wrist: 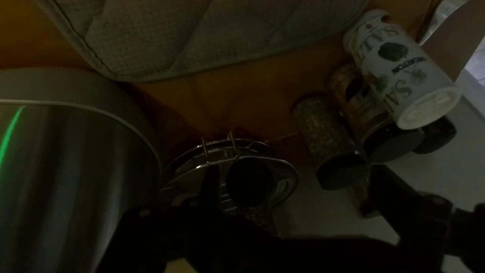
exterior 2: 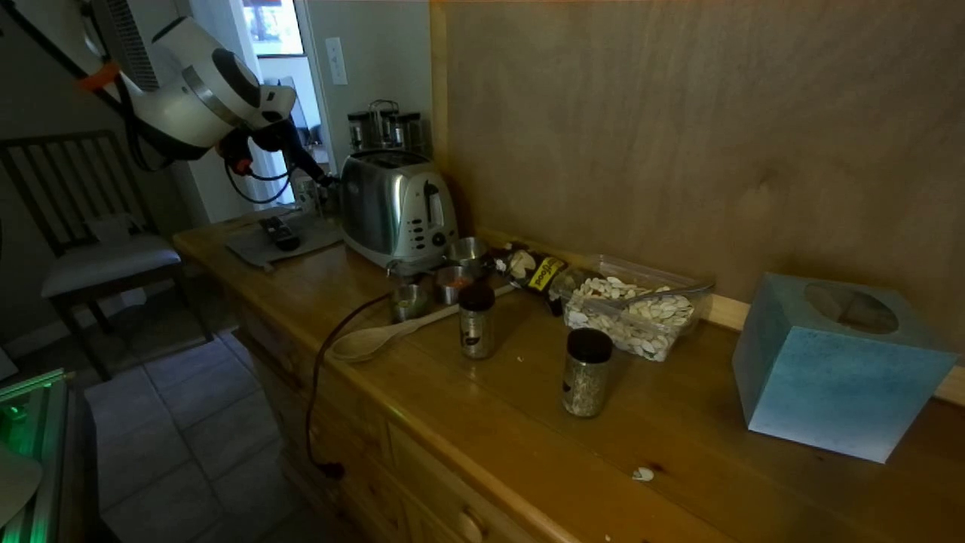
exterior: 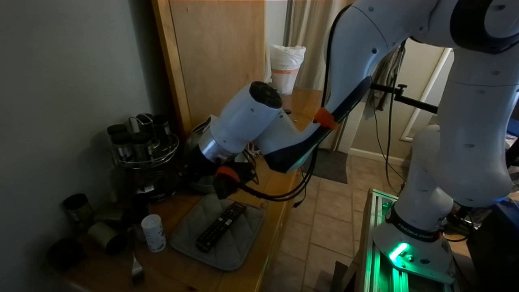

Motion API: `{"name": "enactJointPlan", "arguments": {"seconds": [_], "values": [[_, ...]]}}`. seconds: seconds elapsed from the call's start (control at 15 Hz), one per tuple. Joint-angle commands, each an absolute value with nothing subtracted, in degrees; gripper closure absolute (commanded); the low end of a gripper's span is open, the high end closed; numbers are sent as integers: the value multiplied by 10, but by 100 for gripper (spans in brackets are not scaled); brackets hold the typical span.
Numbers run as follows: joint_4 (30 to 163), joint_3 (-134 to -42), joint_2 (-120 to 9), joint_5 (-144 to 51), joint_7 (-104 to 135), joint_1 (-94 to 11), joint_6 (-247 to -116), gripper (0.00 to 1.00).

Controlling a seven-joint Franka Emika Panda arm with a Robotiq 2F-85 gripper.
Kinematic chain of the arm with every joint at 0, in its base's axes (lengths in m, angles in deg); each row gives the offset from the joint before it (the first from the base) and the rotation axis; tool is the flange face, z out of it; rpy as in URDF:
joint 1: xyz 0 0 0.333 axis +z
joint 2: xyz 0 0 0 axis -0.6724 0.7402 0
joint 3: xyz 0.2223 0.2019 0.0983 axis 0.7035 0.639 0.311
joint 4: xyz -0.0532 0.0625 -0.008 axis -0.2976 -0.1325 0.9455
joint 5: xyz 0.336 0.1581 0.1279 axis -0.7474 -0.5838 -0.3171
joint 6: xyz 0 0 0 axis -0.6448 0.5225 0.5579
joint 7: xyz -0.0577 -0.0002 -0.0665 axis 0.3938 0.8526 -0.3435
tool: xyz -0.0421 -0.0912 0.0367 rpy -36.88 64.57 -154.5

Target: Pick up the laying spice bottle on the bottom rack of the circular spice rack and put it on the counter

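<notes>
The circular spice rack stands against the wall on the wooden counter. Its top jars show behind the toaster in an exterior view. In the wrist view its lower wire ring holds a lying spice bottle, dark cap towards the camera, reddish grains inside. My gripper is open. One finger is close beside the cap; the other is well apart from it, near the loose jars. In exterior views the gripper is dark beside the rack and behind the toaster. Contact cannot be told.
The chrome toaster stands close beside the rack. Several loose jars and a white salt can stand on the rack's other side. A grey mat with a remote lies in front. The wall is behind.
</notes>
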State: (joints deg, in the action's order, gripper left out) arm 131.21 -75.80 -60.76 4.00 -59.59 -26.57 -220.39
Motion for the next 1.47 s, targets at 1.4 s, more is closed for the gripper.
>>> {"name": "enactJointPlan", "arguments": {"seconds": [1.4], "values": [[1239, -985, -493, 19, -688, -110, -2413, 0]]}}
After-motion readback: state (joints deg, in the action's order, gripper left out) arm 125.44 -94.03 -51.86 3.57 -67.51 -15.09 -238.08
